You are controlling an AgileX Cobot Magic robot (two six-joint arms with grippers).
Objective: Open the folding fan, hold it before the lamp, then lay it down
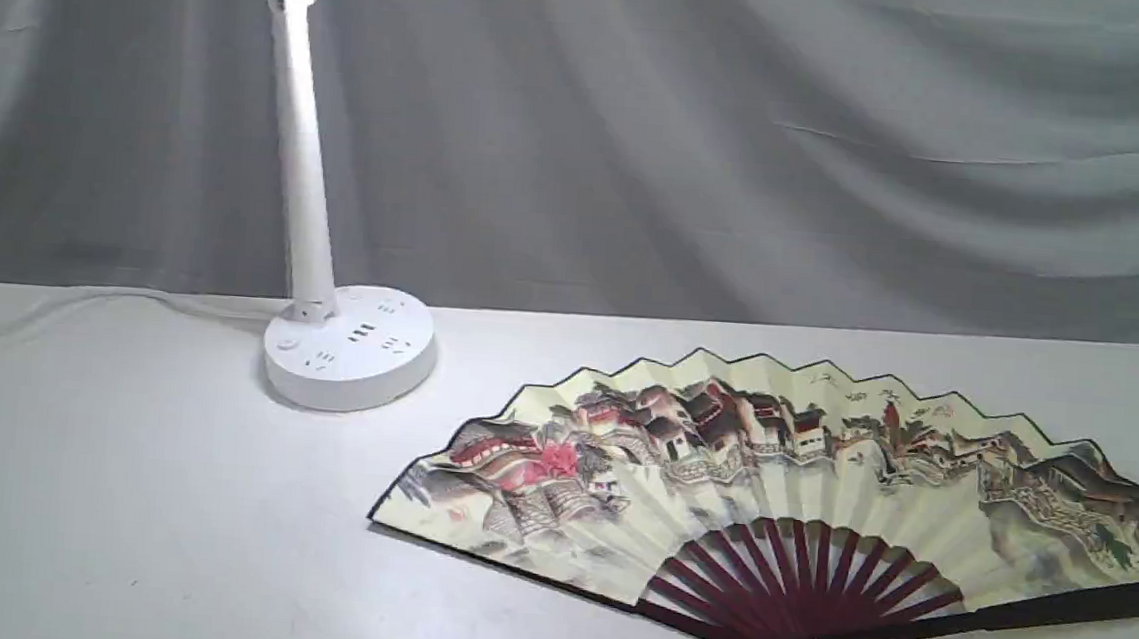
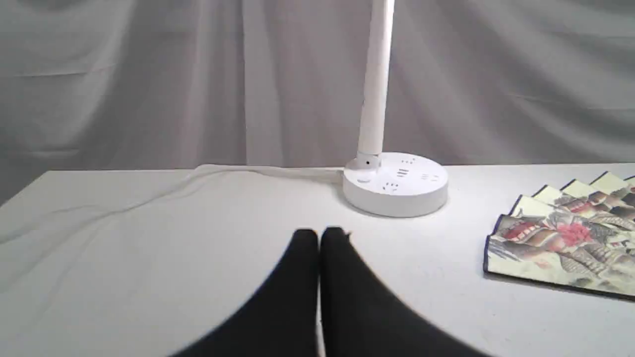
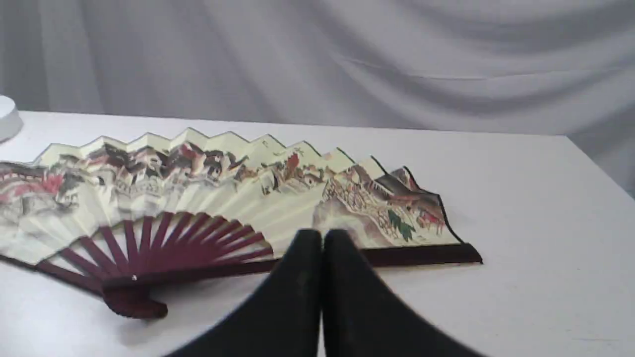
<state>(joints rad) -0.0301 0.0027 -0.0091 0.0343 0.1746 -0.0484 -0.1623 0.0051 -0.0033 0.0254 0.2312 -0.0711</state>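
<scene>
- A white cord (image 1: 80, 300) runs from the lamp's base along the back of the white table (image 1: 115, 508), on the side away from the fan.
- The lamp (image 1: 303, 191) stands upright at the back of the table, its slim stem rising from a round base with sockets on top and its flat bar head reaching out over the fan's side.
- The left gripper (image 2: 320, 233) hangs above bare table in front of the lamp's base, apart from it. Its two black fingers are pressed together with nothing between them.
- The fan (image 1: 800, 466) lies fully spread and flat on the table, painted side up, near the lamp's base but clear of it. Its zigzag paper edge faces the grey curtain (image 1: 792, 155) and its dark red ribs meet at a pivot on the near side.
- The right gripper (image 3: 323, 234) hovers on the near side of the fan, facing the middle of its guard. Its fingers are closed against each other and empty.
</scene>
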